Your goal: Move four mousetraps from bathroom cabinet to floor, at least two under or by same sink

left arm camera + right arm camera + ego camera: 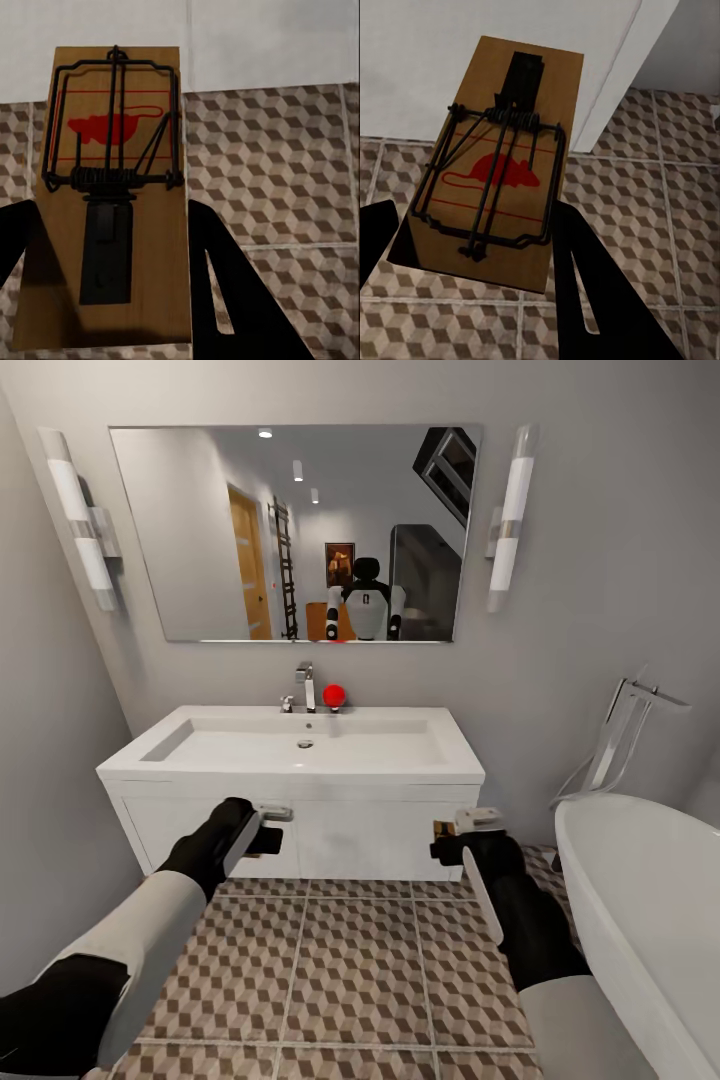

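White vanity sink (300, 745), mirror (300, 530) above, bathtub (640, 900) beside it.

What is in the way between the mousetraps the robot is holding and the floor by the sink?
Nothing visible. Each claw, left and right, holds a mousetrap above bare tiled floor before the sink cabinet.

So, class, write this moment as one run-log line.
left gripper: holding mousetrap | right gripper: holding second mousetrap | both above cube-tiled floor, facing white sink vanity | none placed yet
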Robot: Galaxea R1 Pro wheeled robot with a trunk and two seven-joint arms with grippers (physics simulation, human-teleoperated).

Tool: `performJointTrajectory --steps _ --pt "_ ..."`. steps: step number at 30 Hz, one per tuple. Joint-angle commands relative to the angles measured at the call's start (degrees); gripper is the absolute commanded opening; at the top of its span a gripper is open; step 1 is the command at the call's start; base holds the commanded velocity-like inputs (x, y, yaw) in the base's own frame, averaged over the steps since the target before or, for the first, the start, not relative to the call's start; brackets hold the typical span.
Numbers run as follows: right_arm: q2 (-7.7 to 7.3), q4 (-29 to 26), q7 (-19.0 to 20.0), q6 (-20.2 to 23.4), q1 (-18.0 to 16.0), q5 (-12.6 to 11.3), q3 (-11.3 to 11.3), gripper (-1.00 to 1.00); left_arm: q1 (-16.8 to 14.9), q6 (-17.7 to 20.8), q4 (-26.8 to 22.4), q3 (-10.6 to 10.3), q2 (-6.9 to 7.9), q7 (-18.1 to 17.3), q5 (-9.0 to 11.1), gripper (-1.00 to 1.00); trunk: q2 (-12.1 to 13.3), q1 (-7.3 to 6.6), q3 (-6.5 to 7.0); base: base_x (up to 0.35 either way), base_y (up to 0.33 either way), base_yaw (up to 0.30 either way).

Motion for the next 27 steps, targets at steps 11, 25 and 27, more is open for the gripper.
performJointTrajectory --steps 11,25,27 --pt "-0.02 -0.02 -0.05 0.28 0.0 0.22 1.42 -1.0 -0.04 0.13 0.31 -0.26 -0.14 -3.06 0.28 -1.0 -0.04 0.0 -0.06 0.0 0.0 0.0" --pt "-0.26 -0.02 -0.05 0.28 0.02 0.22 1.57 -1.0 0.01 0.11 0.55 -0.32 -0.21 -3.15 0.36 -1.0 -0.04 0.0 -0.06 0.0 0.0 0.0" --pt "-0.27 -0.02 -0.05 0.28 0.02 0.22 1.57 -1.0 0.07 0.13 0.55 -0.34 -0.23 -3.15 0.36 -1.0 -0.04 0.0 -0.06 0.0 0.0 0.0"
